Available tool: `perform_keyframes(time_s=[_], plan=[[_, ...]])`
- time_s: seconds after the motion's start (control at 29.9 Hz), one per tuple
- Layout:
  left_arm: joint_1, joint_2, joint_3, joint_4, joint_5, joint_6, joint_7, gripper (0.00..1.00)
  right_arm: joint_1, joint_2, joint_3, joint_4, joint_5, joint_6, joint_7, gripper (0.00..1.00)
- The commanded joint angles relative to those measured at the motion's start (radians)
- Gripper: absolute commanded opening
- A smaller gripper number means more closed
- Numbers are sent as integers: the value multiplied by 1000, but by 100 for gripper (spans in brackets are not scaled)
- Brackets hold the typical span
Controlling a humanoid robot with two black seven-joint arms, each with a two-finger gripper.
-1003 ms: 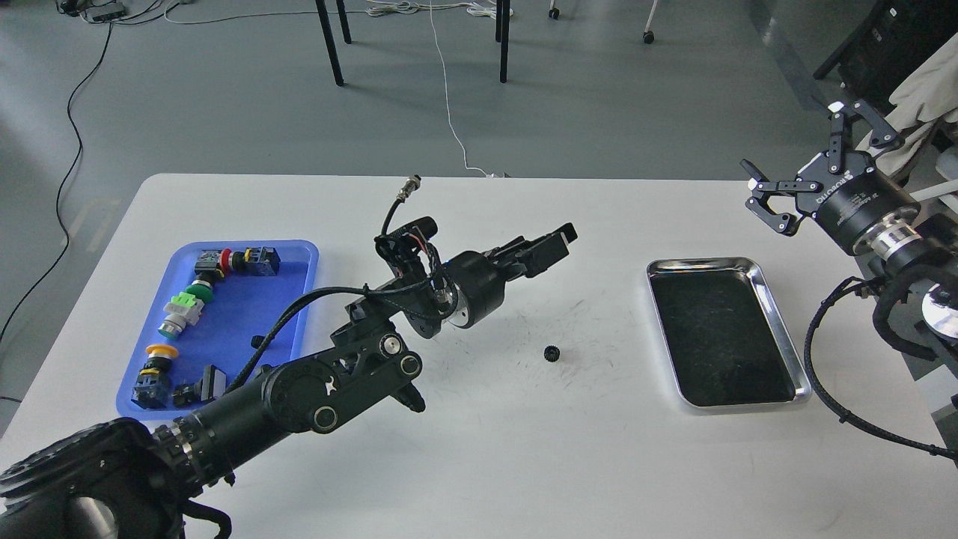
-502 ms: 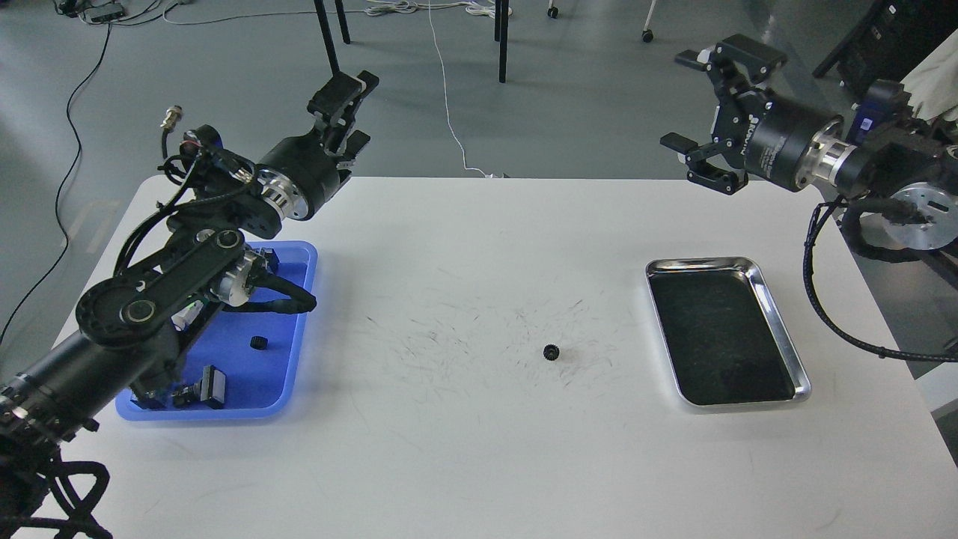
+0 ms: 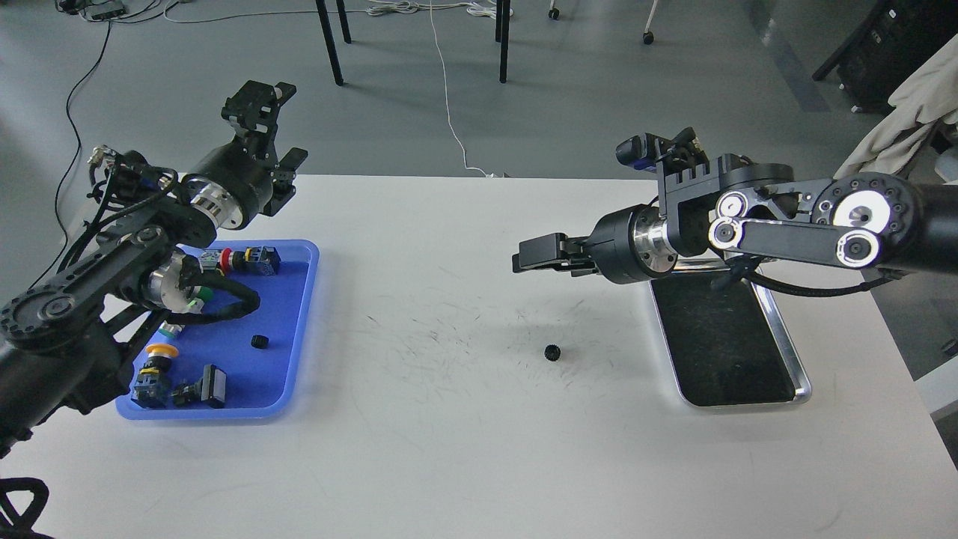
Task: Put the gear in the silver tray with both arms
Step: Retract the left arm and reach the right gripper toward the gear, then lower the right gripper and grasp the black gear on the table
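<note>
Gear (image 3: pixel 552 352) lies loose on white table (image 3: pixel 464 449), between blue tray (image 3: pixel 299 314) and silver tray (image 3: pixel 795 359), nearer the silver one; right gripper (image 3: pixel 528 258) hovers above it, seemingly for pickup, jaw gap indiscernible edge-on; left gripper (image 3: pixel 273 123) raised clear, fingers parted, empty.

Just the one head cam here, sitting high and tilted forward and down over the white table (image 3: pixel 464 449), wide enough to catch the whole top plus grey floor behind.
</note>
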Motion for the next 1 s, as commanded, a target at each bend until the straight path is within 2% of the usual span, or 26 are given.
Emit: perform_keyframes(time_s=[0.0,0.1,0.23,0.57,0.97], plan=[[0,1,1,0,0,0,-2,98,37,106,-93,-33,-1,11,-23,99],[0,1,1,0,0,0,-6,98,45,172,-143,-84,5,86,-43,99],[0,4,1,0,-1,0,-9,98,39,225,-162,-121,14,157,-45,99],[0,11,2,0,-1,0,-31,98,-13,336,-256,-239,0,163,-45,98],[6,9,4,0,-1,0,-46,98,-49,338,-283,-287,0,163,-45,93]])
